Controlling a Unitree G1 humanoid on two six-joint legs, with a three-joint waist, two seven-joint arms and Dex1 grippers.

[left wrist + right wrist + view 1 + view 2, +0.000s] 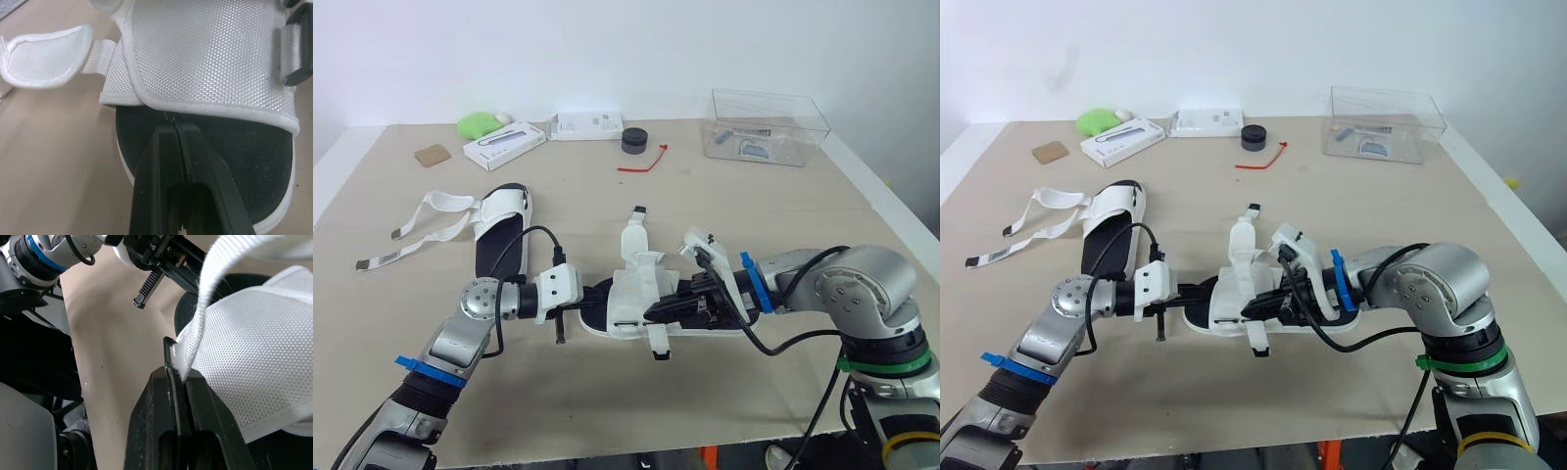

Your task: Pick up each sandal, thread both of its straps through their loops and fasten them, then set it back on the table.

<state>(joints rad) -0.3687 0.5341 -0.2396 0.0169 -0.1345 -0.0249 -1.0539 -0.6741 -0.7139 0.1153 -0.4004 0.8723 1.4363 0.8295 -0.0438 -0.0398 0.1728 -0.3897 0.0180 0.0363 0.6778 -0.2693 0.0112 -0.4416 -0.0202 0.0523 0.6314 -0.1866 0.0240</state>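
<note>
Test lab: bare white wall (607, 49), plain beige counter (724, 215), clear plastic bin (766, 127), small cartons (504, 145), red cable tie (643, 162).

You won't find any text you can read here: the print on the long white box (504, 145), on the flat white pack (587, 124) beside it and on the label inside the clear container (766, 127) is too small to make out

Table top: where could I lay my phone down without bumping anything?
Bare table along the front edge, before the near sandal; also between that sandal and the clear box. Crowded: the back edge with white boxes, and the left by the far sandal.
</note>
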